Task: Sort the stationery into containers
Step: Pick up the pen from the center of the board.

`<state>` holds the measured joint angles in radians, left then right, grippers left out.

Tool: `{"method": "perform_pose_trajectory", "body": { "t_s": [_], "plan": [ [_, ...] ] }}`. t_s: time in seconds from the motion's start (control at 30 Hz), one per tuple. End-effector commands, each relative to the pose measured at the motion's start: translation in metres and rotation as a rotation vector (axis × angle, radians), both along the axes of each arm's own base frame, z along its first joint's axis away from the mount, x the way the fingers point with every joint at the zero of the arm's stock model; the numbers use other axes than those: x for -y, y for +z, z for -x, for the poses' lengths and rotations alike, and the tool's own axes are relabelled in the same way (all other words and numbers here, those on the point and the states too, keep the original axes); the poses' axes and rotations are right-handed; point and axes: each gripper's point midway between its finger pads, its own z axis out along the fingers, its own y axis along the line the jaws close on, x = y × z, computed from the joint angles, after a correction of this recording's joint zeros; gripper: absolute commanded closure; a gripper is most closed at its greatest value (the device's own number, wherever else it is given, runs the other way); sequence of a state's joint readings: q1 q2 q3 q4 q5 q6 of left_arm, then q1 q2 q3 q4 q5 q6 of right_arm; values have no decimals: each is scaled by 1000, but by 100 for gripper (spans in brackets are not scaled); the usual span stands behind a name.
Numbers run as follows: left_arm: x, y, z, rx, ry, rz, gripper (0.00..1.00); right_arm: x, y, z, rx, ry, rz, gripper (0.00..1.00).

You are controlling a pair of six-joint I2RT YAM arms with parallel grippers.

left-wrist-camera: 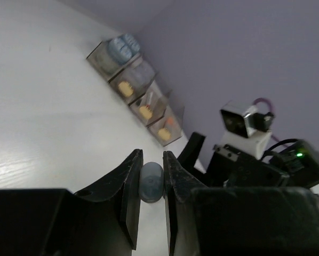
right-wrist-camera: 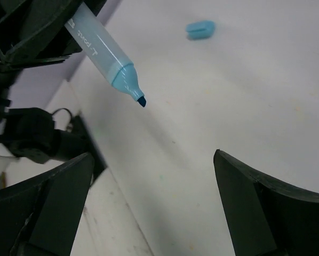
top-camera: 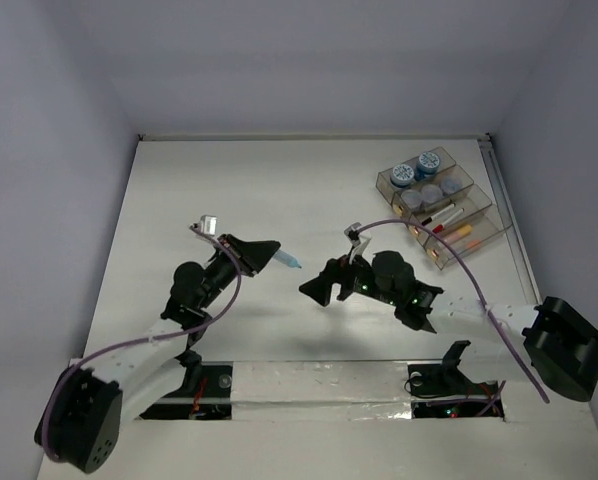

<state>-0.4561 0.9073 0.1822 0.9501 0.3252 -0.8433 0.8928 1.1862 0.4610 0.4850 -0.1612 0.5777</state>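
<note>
Top external view: the organiser tray (top-camera: 383, 181) stands at the far right of the table and is already stocked. Two jars (top-camera: 403, 175) with blue patterned lids fill its far compartment, paler round items sit in the next, and white pens (top-camera: 445, 215) and an orange stick (top-camera: 460, 232) lie in the nearer ones. The left gripper (top-camera: 269, 256) is closed on a light-blue marker (top-camera: 287, 262) held above mid-table, well apart from the tray. The right gripper (top-camera: 312, 291) faces it from just beside, jaws spread and empty. No writing can be read from here. Left wrist view: the left gripper (left-wrist-camera: 151, 160) has its jaws pinching the marker's rounded end (left-wrist-camera: 150, 184). The tray (left-wrist-camera: 103, 56) shows in the distance, its contents blurred, and no label is legible. Right wrist view: the right gripper (right-wrist-camera: 153, 157) stands wide open with nothing between the fingers. The marker (right-wrist-camera: 103, 50) hangs uncapped, its dark chisel tip exposed, and a small light-blue piece (right-wrist-camera: 200, 29) lies apart on the table — cap or eraser, it cannot be told. Small white print runs along the barrel, too skewed to read. Assessment: sorting appears largely done — what is left is the marker and the loose blue piece.
</note>
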Motion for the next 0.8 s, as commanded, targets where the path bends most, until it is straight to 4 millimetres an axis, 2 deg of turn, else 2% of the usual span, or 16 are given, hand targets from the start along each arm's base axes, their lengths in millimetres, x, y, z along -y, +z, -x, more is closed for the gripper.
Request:
{"method": "perform_pose_trajectory", "body": {
  "t_s": [0.0,0.07,0.17,0.27,0.3,0.43,0.63,0.67,0.73,0.77],
  "plan": [
    [-19,56,7,110,75,175,100,-34,87,16,92,121,-317,0],
    [-24,69,15,135,77,216,100,-42,100,15,111,138,-370,0],
    [-26,78,21,144,73,227,100,-53,115,11,136,145,-409,0],
    [-27,80,25,143,67,234,100,-65,130,17,159,176,-433,0],
    [-28,81,26,146,67,238,100,-68,139,13,179,170,-442,1],
    [-28,79,29,140,55,254,100,-78,151,4,187,142,-449,7],
    [-27,81,31,146,49,252,100,-81,159,-7,206,101,-465,22],
    [-28,81,32,149,48,253,100,-81,159,-7,209,101,-466,31],
    [-28,83,33,155,44,254,100,-82,159,-6,207,109,-467,39],
    [-28,83,33,158,43,253,100,-84,160,-6,206,115,-465,50]
  ]
}}
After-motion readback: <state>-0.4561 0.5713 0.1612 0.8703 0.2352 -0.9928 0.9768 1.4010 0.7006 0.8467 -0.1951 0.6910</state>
